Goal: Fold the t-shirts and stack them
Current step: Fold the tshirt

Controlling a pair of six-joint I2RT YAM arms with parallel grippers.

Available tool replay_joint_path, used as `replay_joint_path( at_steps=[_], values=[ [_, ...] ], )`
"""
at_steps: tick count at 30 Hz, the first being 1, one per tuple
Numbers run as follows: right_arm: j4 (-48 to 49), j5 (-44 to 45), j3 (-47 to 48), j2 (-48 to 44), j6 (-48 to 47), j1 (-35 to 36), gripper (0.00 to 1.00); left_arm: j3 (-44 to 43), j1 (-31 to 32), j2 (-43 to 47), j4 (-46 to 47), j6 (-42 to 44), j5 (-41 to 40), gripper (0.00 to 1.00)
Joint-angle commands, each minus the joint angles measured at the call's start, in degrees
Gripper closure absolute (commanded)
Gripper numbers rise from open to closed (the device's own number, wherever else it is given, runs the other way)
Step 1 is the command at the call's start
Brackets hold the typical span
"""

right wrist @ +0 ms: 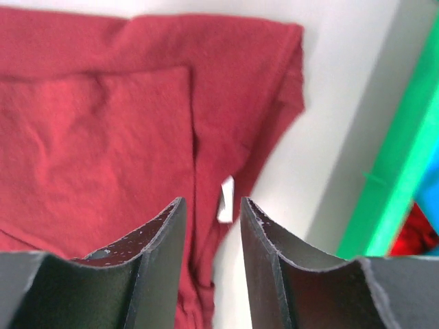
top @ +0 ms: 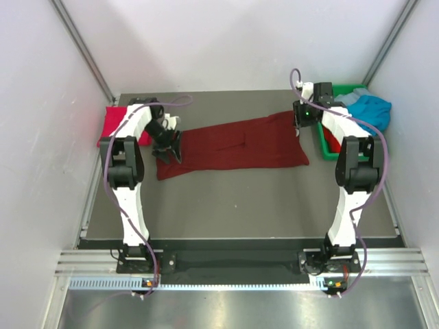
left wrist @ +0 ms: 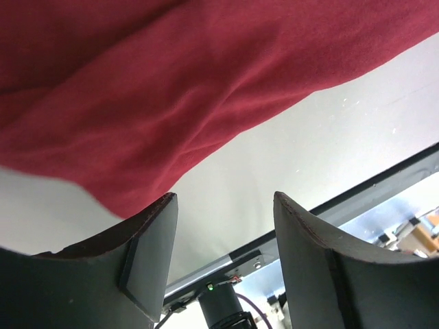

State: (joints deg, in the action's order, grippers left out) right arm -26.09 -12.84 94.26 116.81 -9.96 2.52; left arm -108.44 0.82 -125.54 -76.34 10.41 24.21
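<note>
From above, the maroon t-shirt (top: pixel 233 146) is lying spread out across the middle of the desk (top: pixel 240 205), running long from left to right. My left gripper (top: pixel 171 152) is hanging at its left end and my right gripper (top: pixel 300 127) is hovering at its far right corner. The crimson t-shirt (top: pixel 113 123) is lying folded against the left wall, just behind my left arm. The teal-blue t-shirt (top: pixel 370 110) is draping over the far corner of the green bin (top: pixel 328 152) on the right. Through my left wrist camera, my left gripper (left wrist: pixel 223 250) is standing wide open and gripping nothing. The maroon t-shirt (left wrist: pixel 171 89) is filling the upper part of the view, its curved edge lying just beyond my left finger, with bare desk (left wrist: pixel 315 144) showing through the gap. Through my right wrist camera, my right gripper (right wrist: pixel 212 236) is only narrowly parted and is clamping nothing. It is hovering over the shirt's edge, where a white tag (right wrist: pixel 226 200) is poking out. The maroon t-shirt (right wrist: pixel 103 137) is lying flat to the left with a folded panel on top, and the green bin (right wrist: pixel 391 185) is slanting down the right side, well clear of the cloth, with red cloth (right wrist: pixel 418 233) showing past its rim.
</note>
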Motion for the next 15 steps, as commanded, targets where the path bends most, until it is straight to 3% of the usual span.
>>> replay_joint_path(
  at_steps=[1,15],
  values=[
    [2.4,-5.2,5.0,3.6,2.5,1.4,0.62,0.4,1.0,-0.3,-1.7,1.3,1.1,0.38],
    [4.5,-9.0,14.5,14.7,5.1,3.6,0.60,5.7,1.4,-2.5,-1.4,0.7,-3.8,0.39]
  ],
)
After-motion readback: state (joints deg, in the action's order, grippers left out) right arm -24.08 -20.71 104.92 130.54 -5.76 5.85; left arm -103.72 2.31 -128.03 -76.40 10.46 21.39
